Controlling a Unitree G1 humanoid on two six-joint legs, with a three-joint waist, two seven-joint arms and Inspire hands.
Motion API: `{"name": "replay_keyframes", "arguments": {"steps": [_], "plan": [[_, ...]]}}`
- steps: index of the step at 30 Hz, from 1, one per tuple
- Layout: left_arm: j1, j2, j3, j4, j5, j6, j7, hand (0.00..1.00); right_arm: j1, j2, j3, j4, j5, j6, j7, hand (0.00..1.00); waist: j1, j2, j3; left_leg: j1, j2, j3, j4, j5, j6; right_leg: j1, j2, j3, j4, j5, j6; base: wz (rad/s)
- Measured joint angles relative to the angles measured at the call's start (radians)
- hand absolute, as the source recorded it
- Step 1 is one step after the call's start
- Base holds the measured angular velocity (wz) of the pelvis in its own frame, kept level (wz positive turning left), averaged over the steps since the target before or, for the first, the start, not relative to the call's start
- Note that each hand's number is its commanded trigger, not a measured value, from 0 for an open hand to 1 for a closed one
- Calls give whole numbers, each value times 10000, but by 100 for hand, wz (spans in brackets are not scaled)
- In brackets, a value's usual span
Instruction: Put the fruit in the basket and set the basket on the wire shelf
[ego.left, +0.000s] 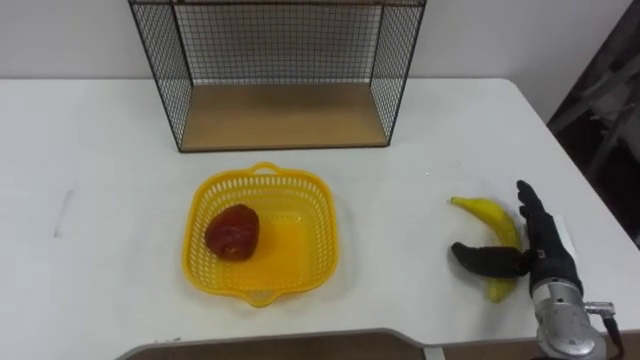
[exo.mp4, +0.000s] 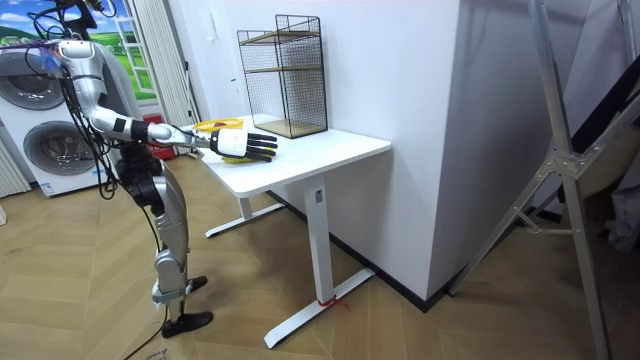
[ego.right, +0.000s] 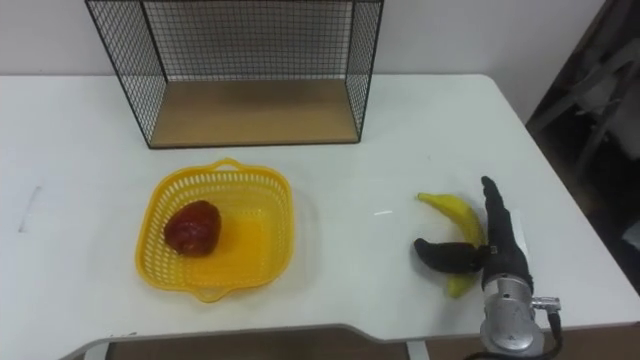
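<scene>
The robot stands at the long front side of a white table (ego.left: 100, 150) that sits against a white wall, its right arm reaching out over the tabletop. At the back of the table stands a black wire shelf (ego.left: 285, 115) with a wooden floor, its open front towards the robot. Just in front of the shelf, and apart from it, a yellow plastic basket (ego.left: 262, 170) rests flat on the table. Well to the right of the basket, near the table's right edge, a yellow banana (ego.left: 487, 213) lies on the tabletop, outside the basket. The right hand (ego.left: 548, 262) is at the banana: its fingers are stretched straight along the banana's right side and the thumb is spread wide to the left, crossing the banana's near end (whether it presses on the fruit I cannot tell), so nothing is clasped. A dark red fruit (ego.left: 232, 232) sits inside the basket, on its left side.
</scene>
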Motion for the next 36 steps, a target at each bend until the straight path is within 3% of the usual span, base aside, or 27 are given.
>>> {"name": "replay_keyframes", "arguments": {"steps": [10, 18, 19, 20, 21, 23, 27, 29, 36], "plan": [[49, 9, -1, -137, 0, 186, 14, 0, 30, -78, -34, 512, -316, -346, 98, 0, -22, -49, -40, -108, -21, -181, 91, -3, 5, 49, 2, -121, -110, 14, 13, 3], [126, 12, 22, -159, 88, 280, 14, 0, -2, -82, -105, 837, -379, -374, 142, 0, 10, -20, -60, -41, -29, -210, 145, -4, 5, 182, -6, -193, -125, 14, 13, 2], [110, 14, 21, -161, 200, 334, 18, 0, 0, -83, -129, 990, -384, -457, 169, 11, -22, -21, -60, -39, -35, -254, 160, -4, 5, 214, -7, -216, -128, 14, 13, 7], [83, 14, 21, -161, 207, 382, 18, 0, -1, -85, -136, 1065, -384, -486, 192, 35, -43, -29, -64, -34, -40, -290, 167, -4, 5, 232, -11, -218, -128, 14, 13, 8], [51, 15, 22, -158, 210, 463, 18, 0, -30, -88, -139, 1161, -399, -490, 277, 77, -64, -38, -67, 18, -45, -320, 169, -4, 5, 297, -12, -224, -135, 13, 14, 6], [78, 14, 14, -158, 210, 561, 18, 0, -95, -90, -143, 1449, -429, -585, 321, 100, -87, -49, -101, 71, -51, -364, 198, -10, 11, 390, -15, -255, -145, 8, 18, 8], [59, 25, 33, -263, 300, 737, 19, 0, -300, -180, -321, 1906, -888, -589, 333, 100, -110, -91, -132, 79, -86, -499, 332, -27, 34, 474, -53, -373, -154, -23, 35, 10], [70, 66, 45, -265, 558, 854, 19, 0, -373, -217, -307, 2210, -1096, -588, 459, 100, -87, -177, -194, 67, -100, -573, 406, -36, 48, 515, -62, -447, -131, -26, 40, 9], [-61, 76, 40, -152, 616, 963, 31, 0, -622, -739, -601, 2786, -1816, -447, 405, 100, 138, -225, -198, 37, -174, -746, 474, -42, 71, 529, -107, -563, -128, -33, 65, 6]]}}
